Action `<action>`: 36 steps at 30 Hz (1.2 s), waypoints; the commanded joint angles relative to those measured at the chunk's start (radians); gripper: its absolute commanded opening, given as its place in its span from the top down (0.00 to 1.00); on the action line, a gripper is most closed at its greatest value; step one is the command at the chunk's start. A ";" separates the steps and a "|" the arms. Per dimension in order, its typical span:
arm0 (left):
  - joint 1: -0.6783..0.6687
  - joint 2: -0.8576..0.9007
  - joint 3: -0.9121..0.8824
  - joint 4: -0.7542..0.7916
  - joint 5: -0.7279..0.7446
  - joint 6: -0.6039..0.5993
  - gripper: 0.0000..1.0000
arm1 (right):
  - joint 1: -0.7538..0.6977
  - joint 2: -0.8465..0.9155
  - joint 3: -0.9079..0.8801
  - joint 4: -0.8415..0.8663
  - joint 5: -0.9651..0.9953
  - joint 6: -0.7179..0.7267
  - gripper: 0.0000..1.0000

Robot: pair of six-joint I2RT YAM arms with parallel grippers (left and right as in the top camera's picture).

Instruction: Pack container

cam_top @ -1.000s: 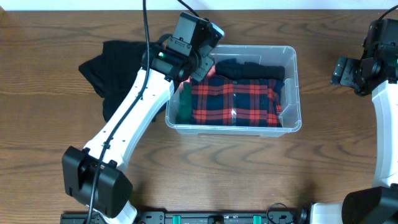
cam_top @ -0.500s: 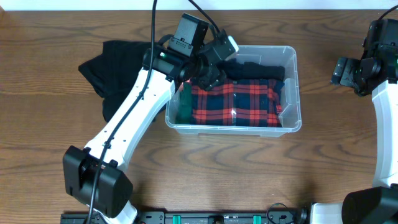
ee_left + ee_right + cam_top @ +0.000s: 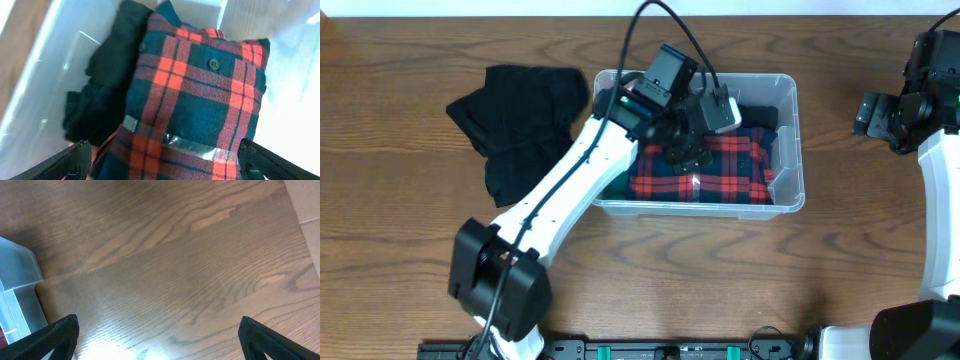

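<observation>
overhead view has the container [image 3: 790, 196] sitting mid-table, with a folded red-and-navy plaid shirt [image 3: 725, 172] filling most of it and a dark garment [image 3: 752, 112] tucked along its far wall. the left gripper [image 3: 686, 150] hangs above the bin, well clear of the shirt; in its wrist view the left gripper [image 3: 167, 166] has its fingers spread wide with nothing between them, and the plaid shirt [image 3: 200, 100] lies flat below beside the dark garment [image 3: 107, 85]. the right gripper [image 3: 872, 114] sits well apart to the right, also spread and empty over bare table [image 3: 175, 265]. a black garment [image 3: 515, 120] lies loose on the wood left of the bin, so that looks like the piece left to pack. to do it well, the left arm should stay clear of the bin wall when swinging left, pinch a thick fold rather than a loose edge, and lower it onto the shirt without dragging the stack. no brand or writing reads anywhere; a shiny clear strip [image 3: 185, 144] crosses the shirt, possibly tape or a size sticker, too glary to tell.
</observation>
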 commanded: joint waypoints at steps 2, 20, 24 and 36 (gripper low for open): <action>0.018 0.009 -0.004 -0.009 -0.003 0.011 0.06 | -0.006 -0.009 -0.004 0.000 0.011 0.000 0.01; 0.549 -0.159 -0.003 -0.041 -0.107 -0.420 0.05 | -0.006 -0.009 -0.004 0.000 0.011 0.000 0.01; 0.660 -0.125 -0.022 -0.056 -0.108 -0.444 0.05 | -0.006 -0.009 -0.004 0.000 0.011 0.000 0.01; 0.865 0.109 -0.025 -0.070 -0.108 -0.741 0.05 | -0.006 -0.009 -0.004 0.000 0.011 0.000 0.01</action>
